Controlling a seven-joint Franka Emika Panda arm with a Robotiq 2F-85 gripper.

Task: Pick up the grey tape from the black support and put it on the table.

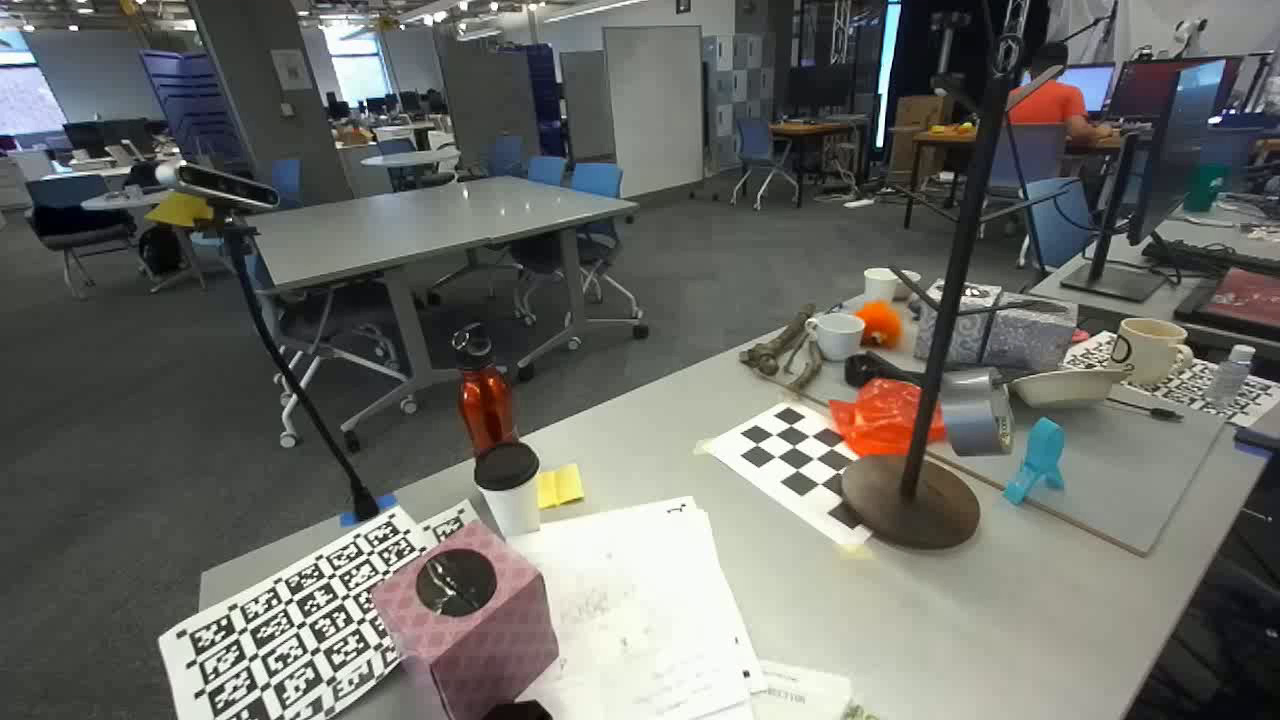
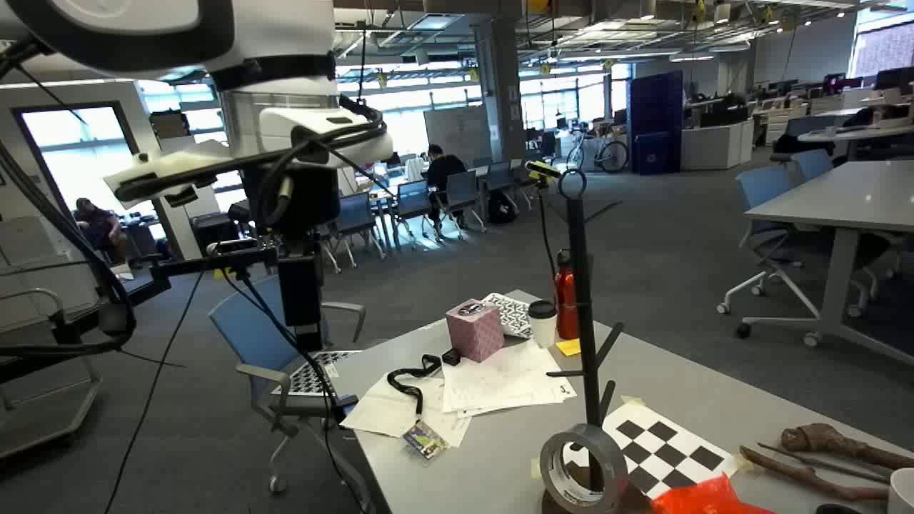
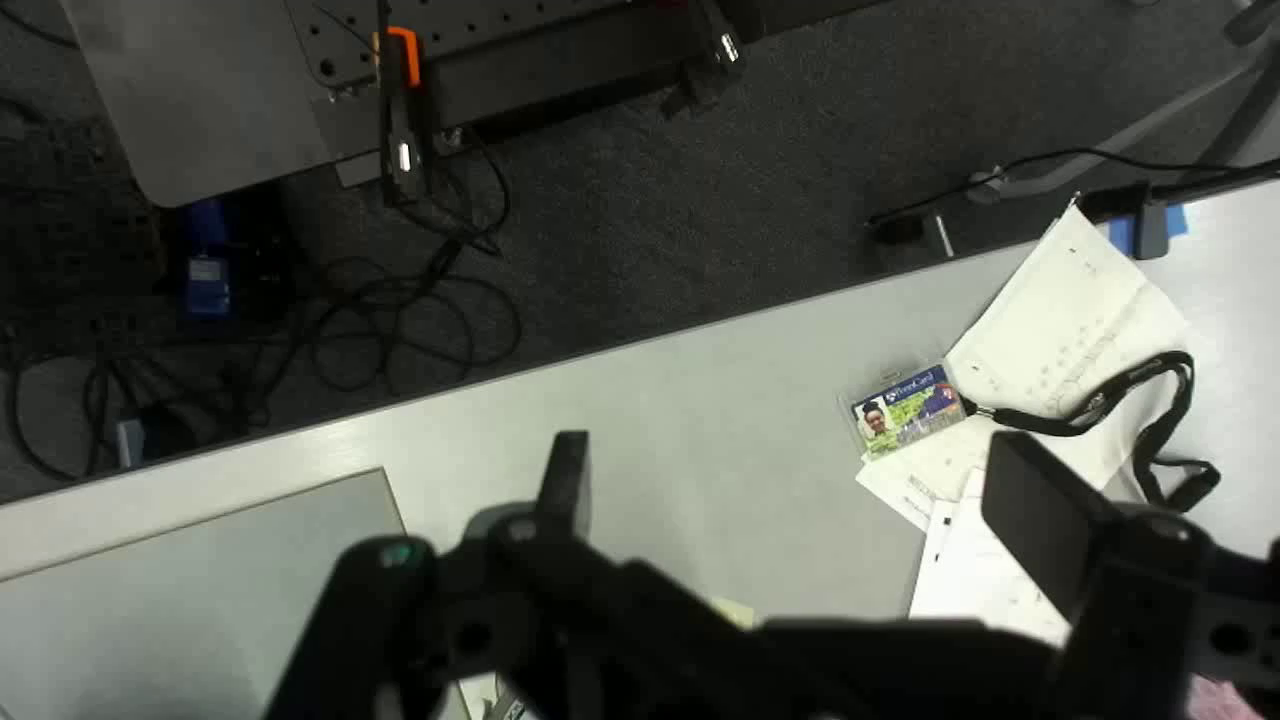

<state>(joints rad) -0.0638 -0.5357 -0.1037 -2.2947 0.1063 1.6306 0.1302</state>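
Tape [image 1: 975,415], one thick ring of smooth dull grey, hangs at the lower part of the single black support [image 1: 945,330], above its round, flat base, in both exterior views; what bears the roll cannot be made out. The support is a thin upright pole with at least three short side arms and one small ring at its top. Two black, flat-faced fingers [image 3: 1035,525] stand wide apart in the wrist view. Near the base, the pale, smooth table [image 1: 1000,620] carries one checkerboard sheet [image 1: 790,455], one crinkled orange-red plastic piece [image 1: 882,420] and one light-blue looped clip [image 1: 1042,455]. Farther along stand one patterned pink tissue box [image 1: 490,640], one paper cup [image 1: 512,505] with a black lid and one shiny red bottle [image 1: 487,410]. At least two rounded white cups [image 1: 838,340], one cream mug [image 1: 1148,352] and one fuzzy orange ball [image 1: 880,325] sit beyond the support. One plastic-cased card [image 3: 908,410] is clipped to one black lanyard [image 3: 1100,402].
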